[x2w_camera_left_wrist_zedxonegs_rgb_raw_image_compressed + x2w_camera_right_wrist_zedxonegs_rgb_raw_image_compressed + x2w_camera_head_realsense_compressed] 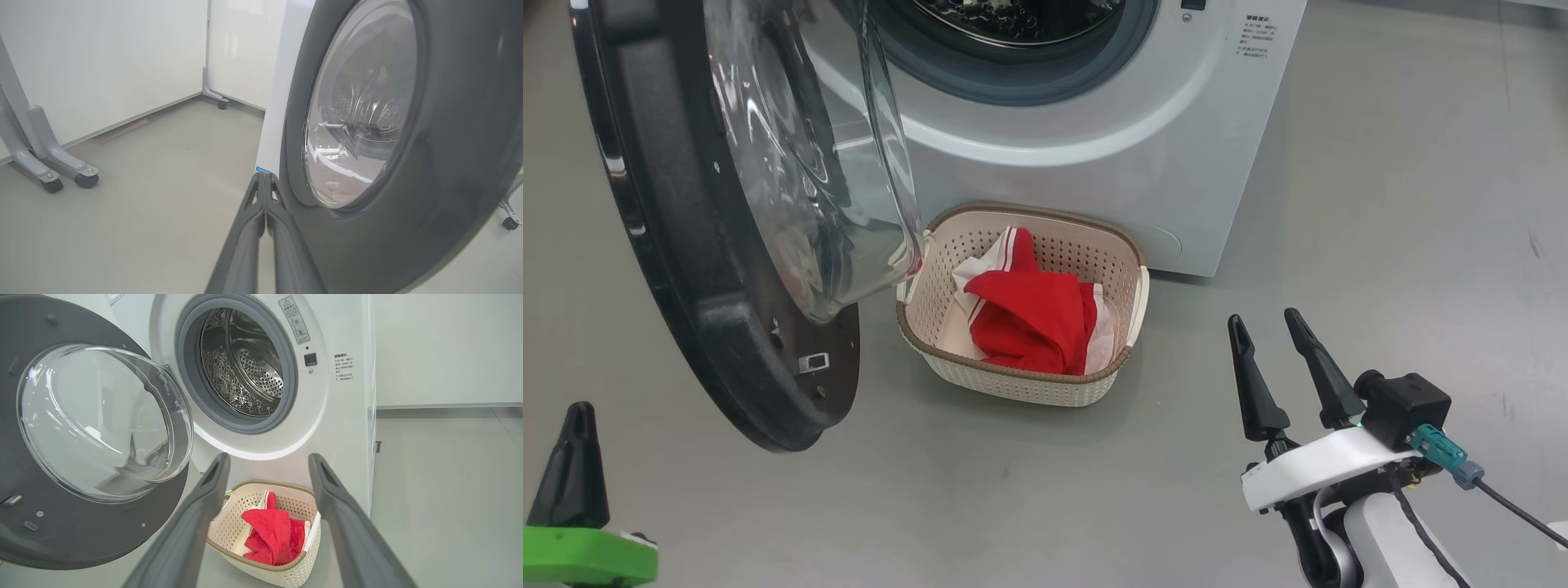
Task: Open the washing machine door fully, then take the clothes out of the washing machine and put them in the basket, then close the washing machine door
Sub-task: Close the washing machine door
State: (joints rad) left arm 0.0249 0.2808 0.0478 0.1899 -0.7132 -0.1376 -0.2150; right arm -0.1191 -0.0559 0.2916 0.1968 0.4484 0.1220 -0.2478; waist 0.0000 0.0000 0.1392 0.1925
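Note:
The washing machine stands at the top of the head view. Its perforated steel drum looks bare. The washing machine door hangs open to the left, glass bowl facing the basket. The cream basket sits on the floor in front of the machine, with the red, white-striped clothes inside. My left gripper is shut on nothing, low at the left; its tips lie close beside the door's black outer rim. My right gripper is open and holds nothing, right of the basket, fingers pointing at the washing machine.
Grey floor spreads around the machine and to its right. In the left wrist view, grey frame legs on castors stand at the left by a white wall, another castor sits at the back, and one is at the right edge.

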